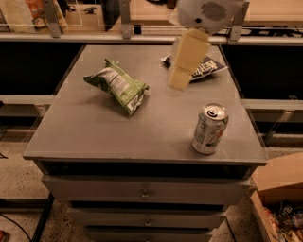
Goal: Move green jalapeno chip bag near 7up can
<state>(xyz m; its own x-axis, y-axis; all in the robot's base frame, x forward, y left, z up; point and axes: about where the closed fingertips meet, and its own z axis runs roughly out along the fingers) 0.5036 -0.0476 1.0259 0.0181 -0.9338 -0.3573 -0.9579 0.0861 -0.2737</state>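
The green jalapeno chip bag (118,86) lies on the left half of the desk (94,137), a crinkled light-green foil pouch with a white panel of dark print, puffed in the middle and pinched at both ends, set on a slant with its lower end pointing toward the desk's centre. The 7up can (209,128) stands upright near the front right corner, well apart from the bag: a smooth silver-white cylinder with green and red-orange marks on its side and a shiny pull-tab top. The desk top is a flat, matte grey slab with a thin rim, and below it sit grey drawer fronts with small round knobs (144,194). At the back right lies a dark blue chip bag (204,69) with white lettering, flat and glossy, partly hidden behind the gripper (179,81). The gripper hangs above the rear middle of the desk – a pale cream, blocky, tapering piece under a rounded white arm housing (208,12) – between the two bags and touching nothing; whether it is parted or closed cannot be told. It holds nothing that shows. Bare grey surface lies between the green bag and the can – no object stands on that stretch. Behind the desk runs a light rail with metal uprights (125,19). On the floor at the lower right sits an open brown cardboard box (279,177) with coloured packets inside.
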